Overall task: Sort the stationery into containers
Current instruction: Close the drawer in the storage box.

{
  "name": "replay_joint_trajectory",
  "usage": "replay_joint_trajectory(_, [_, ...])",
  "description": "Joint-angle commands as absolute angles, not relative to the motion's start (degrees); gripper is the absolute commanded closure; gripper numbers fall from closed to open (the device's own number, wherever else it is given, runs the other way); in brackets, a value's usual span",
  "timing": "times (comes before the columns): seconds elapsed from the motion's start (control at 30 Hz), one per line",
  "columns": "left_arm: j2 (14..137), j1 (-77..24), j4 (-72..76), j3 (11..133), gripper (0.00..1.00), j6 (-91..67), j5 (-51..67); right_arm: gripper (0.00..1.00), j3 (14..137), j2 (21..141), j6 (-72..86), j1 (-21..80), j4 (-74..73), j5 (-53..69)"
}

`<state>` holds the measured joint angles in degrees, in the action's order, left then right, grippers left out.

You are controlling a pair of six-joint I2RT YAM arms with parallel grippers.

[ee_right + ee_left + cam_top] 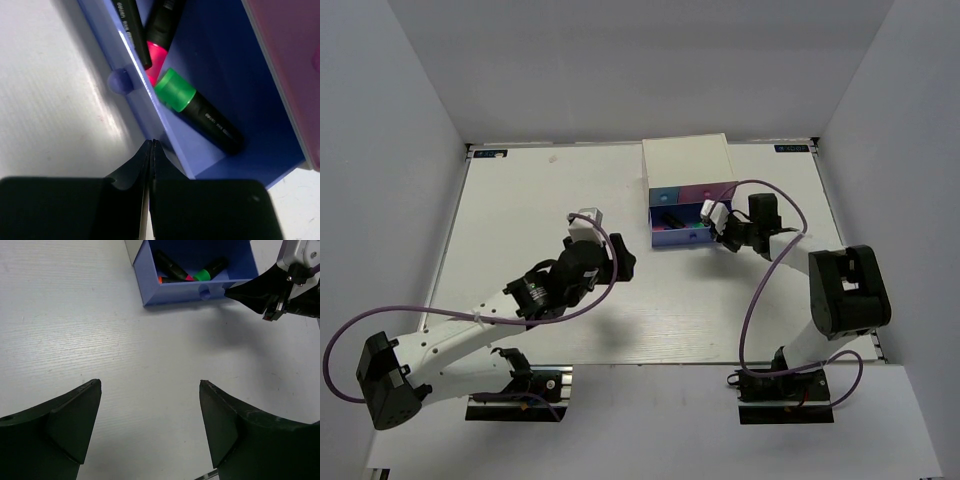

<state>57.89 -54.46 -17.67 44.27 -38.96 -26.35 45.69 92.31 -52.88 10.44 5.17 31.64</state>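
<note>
Now, 3 cylindrical highlighters (pixel 200 112) in boxy drawer (pixel 190 292); right end effector (pixel 151 146) closed; left end effector (pixel 150 385) spread

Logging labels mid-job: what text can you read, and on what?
No text is legible.
Green-capped highlighter: white barrel print, too blurred to read.
Leftmost highlighter in the right wrist view: white barrel print, also unreadable.
Far-left blue sticker and far-right blue sticker: too small to read.

We saw white arm links (pixel 450 342) with black joints (pixel 845 290), purple cables (pixel 750 308) looping alongside, and black wedge-shaped fingers (pixel 60 425).
</note>
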Motion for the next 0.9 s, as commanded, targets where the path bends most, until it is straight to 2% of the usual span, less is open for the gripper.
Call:
replay_joint_trajectory(0.0, [57.04, -54.4, -20.83, 43.95, 0.11, -43.15, -27.33, 1.0, 48.16, 93.16, -54.58, 12.04, 11.58, 26.03])
replay_joint_trajectory(0.33, [58.0, -54.4, -20.83, 44.11, 0.09, -43.15, -27.33, 1.0, 52.02, 98.08, -54.05, 15.91, 19.07, 18.11])
replay_joint_trajectory(0.87, [59.15, -54.4, -21.45, 44.21, 0.08, -43.15, -27.33, 1.0, 61.69, 104.58, -56.25, 19.86, 15.04, 24.43])
